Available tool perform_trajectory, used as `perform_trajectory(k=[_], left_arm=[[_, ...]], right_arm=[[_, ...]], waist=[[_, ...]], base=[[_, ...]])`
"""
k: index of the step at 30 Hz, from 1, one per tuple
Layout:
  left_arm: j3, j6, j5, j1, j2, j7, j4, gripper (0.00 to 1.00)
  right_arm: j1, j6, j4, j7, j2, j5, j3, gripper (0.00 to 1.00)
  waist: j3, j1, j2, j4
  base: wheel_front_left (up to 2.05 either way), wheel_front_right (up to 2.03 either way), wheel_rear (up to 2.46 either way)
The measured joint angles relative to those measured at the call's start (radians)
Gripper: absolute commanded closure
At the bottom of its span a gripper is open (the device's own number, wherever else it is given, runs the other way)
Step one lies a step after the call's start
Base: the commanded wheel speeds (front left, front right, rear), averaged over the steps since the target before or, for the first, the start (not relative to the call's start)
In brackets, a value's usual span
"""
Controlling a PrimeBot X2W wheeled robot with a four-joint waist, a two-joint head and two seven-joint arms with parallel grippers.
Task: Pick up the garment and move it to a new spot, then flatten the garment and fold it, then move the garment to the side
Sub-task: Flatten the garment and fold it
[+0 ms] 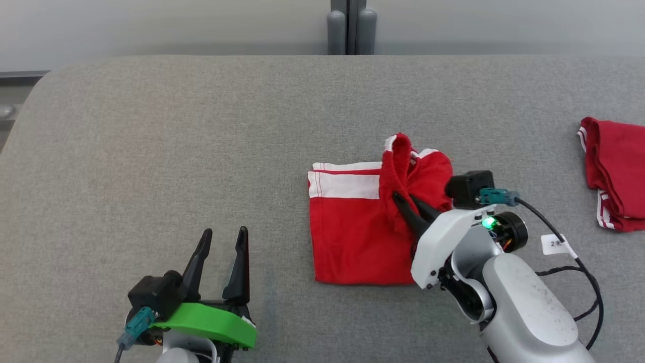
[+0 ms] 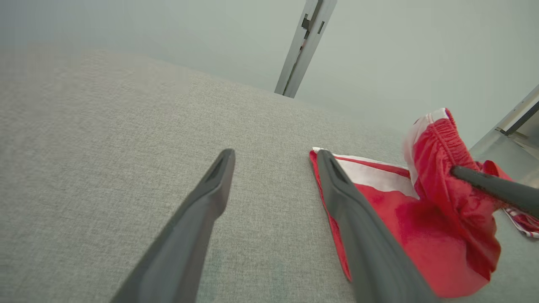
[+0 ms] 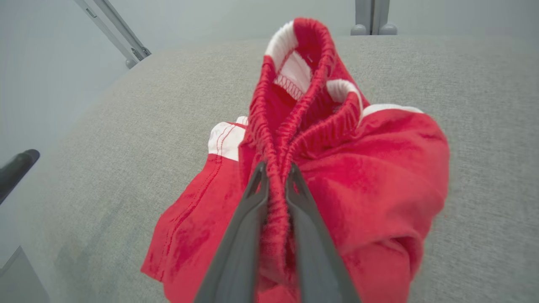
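**Red shorts pinched at the waistband, one side raised off the table**

The garment (image 1: 352, 237) is a pair of red shorts with white trim. It lies right of centre on the grey table (image 1: 151, 151), just ahead of the right arm. Its left part lies flat, and its right part is gathered up into a standing ridge. The right hand (image 1: 403, 197) is clenched on the elastic waistband (image 3: 294, 126), its fingers nearly together with the ruched edge squeezed between them. The left hand (image 1: 224, 234) is released, fingers spread wide and holding nothing, over bare table well to the left of the cloth.

The cloth looks light, soft and limp. It should drape and fold over itself when lifted, and a single pinch is likely to drag the rest along in a bunch. The waistband is the thickest, least slippery part, so it is a sound place to grip. Flattening will probably call for two separate corners, one in each hand.

The right wrist view shows the grip itself: several layers of waistband are bunched between the fingers, with white lining showing at the top. The head view gives the layout instead, with a white band (image 1: 345, 185) along the flat part's far edge. It also shows a second red garment (image 1: 615, 171) at the table's right edge, well apart. The left wrist view shows from the side that the ridge stands clear above the flat part.
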Motion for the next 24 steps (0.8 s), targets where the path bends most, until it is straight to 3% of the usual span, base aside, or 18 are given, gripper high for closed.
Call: perform_trajectory(k=[17, 18, 20, 21, 24], left_arm=[[-0.029, -0.001, -0.013, -0.01, -0.008, 0.0, 0.007, 0.0], [-0.029, -0.001, -0.015, -0.01, -0.008, 0.0, 0.008, 0.0], [-0.029, -0.001, -0.016, -0.01, -0.008, 0.0, 0.008, 0.0], [-0.028, -0.001, -0.016, -0.01, -0.008, 0.0, 0.008, 0.0], [-0.025, -0.001, -0.016, -0.01, -0.008, 0.0, 0.01, 0.0]], right_arm=[[-0.118, 0.0, 0.226, -0.059, 0.0, 0.036, 0.202, 0.98], [-0.124, 0.0, 0.238, -0.062, 0.001, 0.036, 0.214, 0.87], [-0.132, 0.0, 0.248, -0.082, 0.0, 0.035, 0.231, 0.18], [-0.137, 0.0, 0.249, -0.095, 0.0, 0.035, 0.24, 0.0], [-0.148, 0.0, 0.242, -0.133, 0.001, 0.038, 0.278, 0.0]], waist=[[0.009, 0.0, 0.0, 0.083], [0.01, 0.0, 0.0, 0.085], [0.01, 0.0, 0.0, 0.084], [0.01, 0.0, 0.0, 0.083], [0.01, 0.0, 0.0, 0.076]], base=[[0.0, 0.0, 0.0], [0.0, 0.0, 0.0], [0.0, 0.0, 0.0], [0.0, 0.0, 0.0], [0.0, 0.0, 0.0]])
